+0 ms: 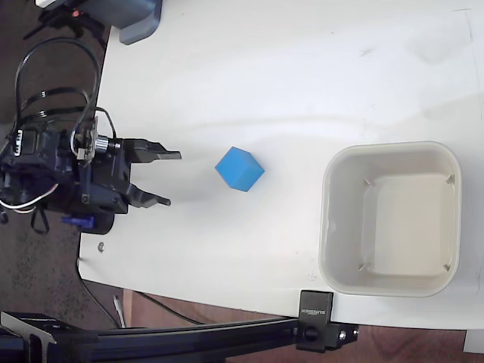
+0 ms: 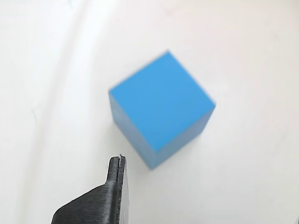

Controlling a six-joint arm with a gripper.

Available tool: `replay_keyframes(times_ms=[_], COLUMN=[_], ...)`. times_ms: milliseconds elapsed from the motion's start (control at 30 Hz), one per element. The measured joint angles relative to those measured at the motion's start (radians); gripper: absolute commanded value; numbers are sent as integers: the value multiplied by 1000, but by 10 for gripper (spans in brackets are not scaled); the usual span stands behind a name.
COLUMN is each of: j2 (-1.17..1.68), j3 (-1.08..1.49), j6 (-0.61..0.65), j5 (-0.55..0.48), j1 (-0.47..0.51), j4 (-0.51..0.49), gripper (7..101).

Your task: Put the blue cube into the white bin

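In the wrist view one black finger (image 2: 110, 198) of the claw fills the near bottom edge, and the blue cube (image 2: 161, 114) sits just beyond its tip, apart from it, turned corner-on.

In the fixed view the claw (image 1: 165, 178) stands at the left of the worktop (image 1: 287, 83), its two prongs spread and holding nothing. The blue cube (image 1: 240, 169) rests on the bare surface a little to the right of the prongs, well apart from the white bin (image 1: 391, 218), which sits empty at the right side.

The likely trouble lies in the cube's angle. Since it is rotated against the line of the prongs, closing on it may catch corners instead of flat faces, so it could twist, slip or get pushed away. A weak hold could also drop it short of the bin, or onto the thick rim.

The worktop is plain white and smooth, faintly scuffed. A black bar with a clamp (image 1: 321, 321) runs along its near edge, cables loop behind the arm at the left, and a grey object (image 1: 136, 19) sits at the far left corner. Dark floor shows beyond the edges.
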State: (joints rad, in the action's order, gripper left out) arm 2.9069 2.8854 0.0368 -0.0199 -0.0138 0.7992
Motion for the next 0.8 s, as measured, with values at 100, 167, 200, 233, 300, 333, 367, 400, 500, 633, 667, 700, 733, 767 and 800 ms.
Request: replay_keyframes(times_ms=[100,167,200,233,300,333,367,400,500,633,667,700,733,767,800], j2=[-184,-311,-370,-419,-512,-561,-603,-649,-779,-879,-900,-917,-934,-954,-980], j3=[-179,-291,-341,-382,-449,-486,-515,-551,-643,-689,-695,-699,-703,-712,-729], j6=[118,193,229,261,327,367,394,422,480,558,569,578,589,609,626], j5=[-87,-135,-153,-172,-202,-222,-241,-267,-344,-288,-279,-279,-284,-298,-307], j1=[71,103,112,117,126,138,150,166,201,160,160,166,175,186,195], j4=[83,124,132,135,141,153,164,178,202,225,225,225,227,233,249], gripper=[1003,970,941,927,919,935,973,1000,1000,984,995,997,997,997,997])
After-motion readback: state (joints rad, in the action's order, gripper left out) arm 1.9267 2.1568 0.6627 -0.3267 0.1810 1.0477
